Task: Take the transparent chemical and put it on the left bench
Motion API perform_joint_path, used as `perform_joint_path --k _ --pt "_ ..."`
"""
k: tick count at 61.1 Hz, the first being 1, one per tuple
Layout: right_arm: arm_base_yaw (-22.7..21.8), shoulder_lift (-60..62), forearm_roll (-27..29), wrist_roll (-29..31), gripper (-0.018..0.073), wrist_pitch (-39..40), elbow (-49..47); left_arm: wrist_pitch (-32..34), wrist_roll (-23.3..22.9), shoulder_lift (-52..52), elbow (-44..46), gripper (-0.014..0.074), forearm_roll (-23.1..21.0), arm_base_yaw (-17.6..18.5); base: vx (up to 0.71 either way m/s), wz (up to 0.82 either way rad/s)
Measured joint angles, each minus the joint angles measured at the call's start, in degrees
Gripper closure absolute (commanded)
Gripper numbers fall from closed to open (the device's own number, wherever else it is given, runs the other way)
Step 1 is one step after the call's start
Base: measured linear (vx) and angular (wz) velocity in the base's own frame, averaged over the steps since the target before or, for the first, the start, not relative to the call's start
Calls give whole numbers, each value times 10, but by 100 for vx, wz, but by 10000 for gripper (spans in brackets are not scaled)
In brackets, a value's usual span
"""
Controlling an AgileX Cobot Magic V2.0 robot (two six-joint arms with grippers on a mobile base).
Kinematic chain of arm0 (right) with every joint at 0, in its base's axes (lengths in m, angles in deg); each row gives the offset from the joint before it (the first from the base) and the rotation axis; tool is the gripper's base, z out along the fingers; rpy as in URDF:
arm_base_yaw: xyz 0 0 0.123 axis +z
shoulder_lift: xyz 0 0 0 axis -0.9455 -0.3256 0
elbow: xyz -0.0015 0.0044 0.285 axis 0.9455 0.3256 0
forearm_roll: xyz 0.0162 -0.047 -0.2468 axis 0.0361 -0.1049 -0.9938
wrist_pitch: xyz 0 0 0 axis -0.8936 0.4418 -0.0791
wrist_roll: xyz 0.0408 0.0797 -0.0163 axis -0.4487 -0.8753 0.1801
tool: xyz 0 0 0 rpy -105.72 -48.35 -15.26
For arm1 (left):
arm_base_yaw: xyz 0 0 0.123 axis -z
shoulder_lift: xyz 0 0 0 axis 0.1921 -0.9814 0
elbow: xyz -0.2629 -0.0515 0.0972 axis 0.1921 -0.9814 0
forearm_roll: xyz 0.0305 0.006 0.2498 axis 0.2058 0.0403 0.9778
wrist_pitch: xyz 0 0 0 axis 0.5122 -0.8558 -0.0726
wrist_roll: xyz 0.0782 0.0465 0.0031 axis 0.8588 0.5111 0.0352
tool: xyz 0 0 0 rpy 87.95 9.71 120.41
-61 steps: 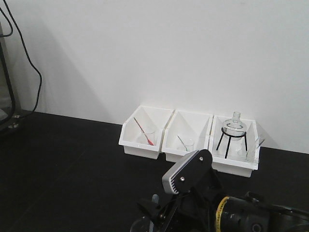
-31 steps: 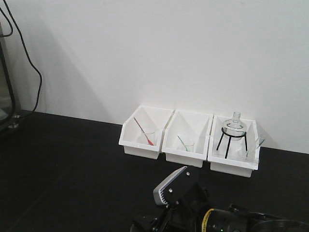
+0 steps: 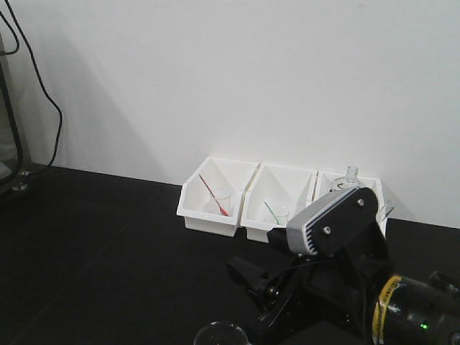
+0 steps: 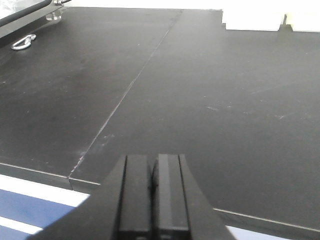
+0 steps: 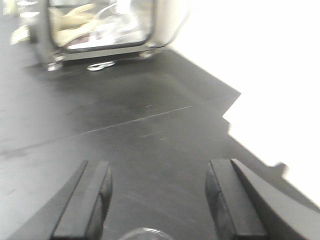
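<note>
Right gripper (image 5: 157, 200) now swung up and rightward, arm blocking third white bin (image 3: 374, 188) — a moment ago it sat lower. Jaws wide apart, nothing clamped; glass rim (image 5: 145, 234) just below them, seemingly transparent chemical. Left gripper (image 4: 150, 192) pressed closed, empty, over black bench (image 4: 200, 90). Placement looks finished — right gripper drawing away.

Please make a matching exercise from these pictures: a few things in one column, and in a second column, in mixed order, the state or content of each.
Column 1:
1. left claw
2. right claw
3. left white bin
4. middle white bin

Column 2:
A. holds a beaker with a green stick
B. jaws wide apart
C. holds a beaker with a red stick
D. jaws pressed together, nothing between them

Pairs: 1-D, 2-B, 3-C, 4-A
</note>
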Motion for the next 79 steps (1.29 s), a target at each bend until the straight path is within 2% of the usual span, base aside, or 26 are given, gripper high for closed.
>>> perform_joint_path --k 17,26,29,34,39,44,49,51,55,63,72,79 --pt "0 11 0 0 92 -11 0 0 0 0 0 600 0 0 0 0" --pt "0 13 5 3 127 -22 0 0 0 0 0 600 0 0 0 0" --pt "0 24 32 16 161 -42 0 0 0 0 0 600 0 0 0 0" --pt "-6 61 129 78 236 -109 3 0 0 0 0 600 0 0 0 0" --pt "-37 123 228 187 334 -164 26 0 0 0 0 600 0 0 0 0" --pt "-100 204 271 283 436 -169 84 0 0 0 0 600 0 0 0 0" --pt "-174 298 301 337 531 -144 162 0 0 0 0 600 0 0 0 0" --pt "-200 339 312 345 567 -134 195 0 0 0 0 600 0 0 0 0" --pt "-266 423 342 355 571 -123 257 0 0 0 0 600 0 0 0 0" --pt "-339 562 376 359 567 -142 368 0 0 0 0 600 0 0 0 0" --pt "-351 670 384 360 566 -162 469 0 0 0 0 600 0 0 0 0" --pt "-351 704 398 360 566 -169 497 0 0 0 0 600 0 0 0 0"
